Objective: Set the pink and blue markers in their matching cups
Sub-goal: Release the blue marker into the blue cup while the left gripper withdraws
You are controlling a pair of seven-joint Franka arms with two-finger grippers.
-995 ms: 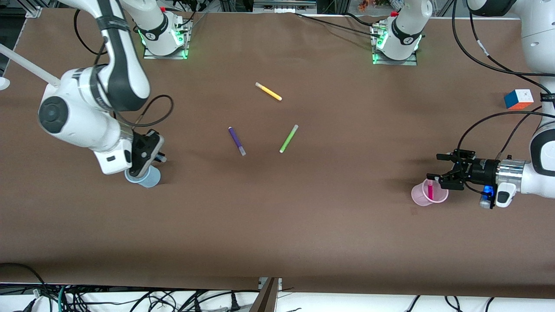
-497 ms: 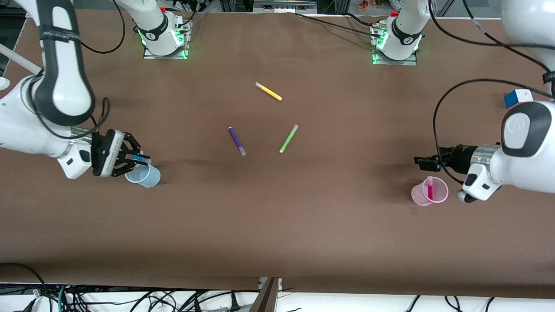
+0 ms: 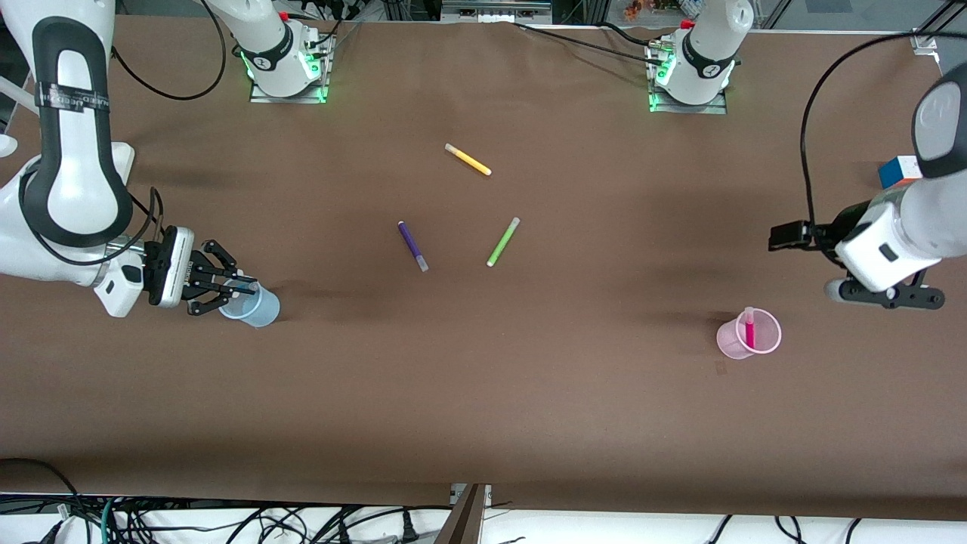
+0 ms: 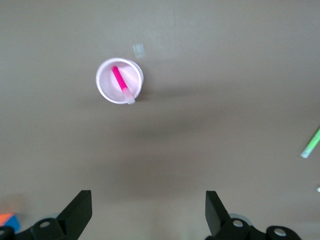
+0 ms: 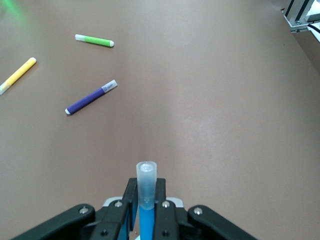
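The pale pink cup (image 3: 731, 341) stands toward the left arm's end of the table with the pink marker (image 3: 749, 328) upright in it; both show in the left wrist view, cup (image 4: 103, 85) and marker (image 4: 119, 81). My left gripper (image 3: 780, 237) is open and empty, raised beside the cup (image 4: 147, 212). My right gripper (image 3: 230, 288) is shut on the blue marker (image 5: 146, 212), cap end out, right over the pale blue cup (image 3: 261, 308). The marker's lower end is hidden by the fingers.
A yellow pen (image 3: 468, 159), a purple pen (image 3: 412, 245) and a lime-green pen (image 3: 503, 241) lie mid-table. A colour cube (image 3: 899, 171) sits at the left arm's end, partly hidden by the arm.
My left gripper has let go of the pink marker in the pink cup and pulled up and away from it. My right arm has swung round, keeping the blue marker at the blue cup.
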